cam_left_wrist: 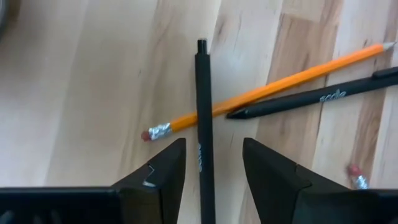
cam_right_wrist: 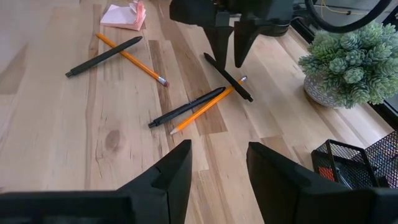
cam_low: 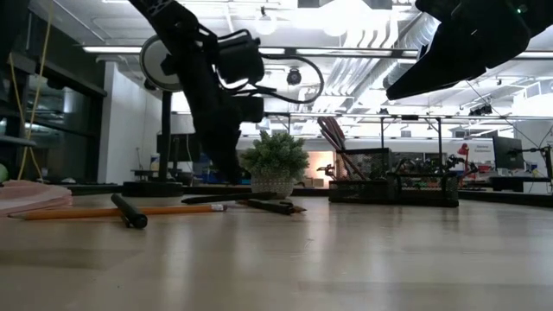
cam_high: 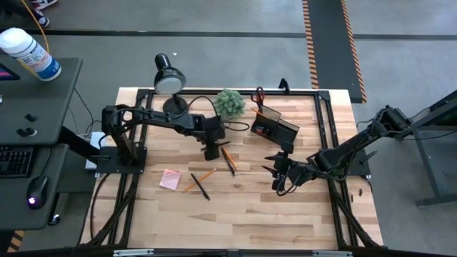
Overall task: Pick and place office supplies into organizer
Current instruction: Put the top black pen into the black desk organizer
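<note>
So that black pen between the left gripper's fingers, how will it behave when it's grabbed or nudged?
The black pen looks thin, straight and rigid, so probably stiff and light. Its round, smooth barrel may roll or slip if the open left gripper closes off-centre. It lies across an orange pencil, so it may rock or drag that pencil along.

Matt black pen (cam_left_wrist: 203, 124), pale wood table (cam_left_wrist: 93, 93)

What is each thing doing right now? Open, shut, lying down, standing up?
Left claw: open, straddling a black pen lying flat.
Right claw: open, empty.
Orange pencil: lying under that pen.
Sticky-note pad: flat.
Scissors: standing in the organizer.
Plant: upright.
</note>
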### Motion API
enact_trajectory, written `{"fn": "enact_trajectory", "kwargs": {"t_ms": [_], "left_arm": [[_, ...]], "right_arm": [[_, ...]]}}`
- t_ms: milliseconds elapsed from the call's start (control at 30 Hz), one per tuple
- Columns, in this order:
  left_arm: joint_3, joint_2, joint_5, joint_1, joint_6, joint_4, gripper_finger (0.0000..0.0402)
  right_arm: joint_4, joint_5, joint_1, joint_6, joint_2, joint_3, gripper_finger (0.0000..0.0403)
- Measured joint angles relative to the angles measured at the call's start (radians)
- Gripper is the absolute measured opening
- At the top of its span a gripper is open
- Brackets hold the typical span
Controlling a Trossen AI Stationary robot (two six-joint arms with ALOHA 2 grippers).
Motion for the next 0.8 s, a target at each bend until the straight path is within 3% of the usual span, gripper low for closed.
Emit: {"fn": "enact_trajectory", "kwargs": {"t_ms": [800], "left_arm": [[0.002, 0.084, 0.007, 0.000, -0.032, 0.031, 0.0145]], "right_arm": [[0.000, 0.000, 0.000, 0.000, 0.000, 0.000, 0.0145]]}}
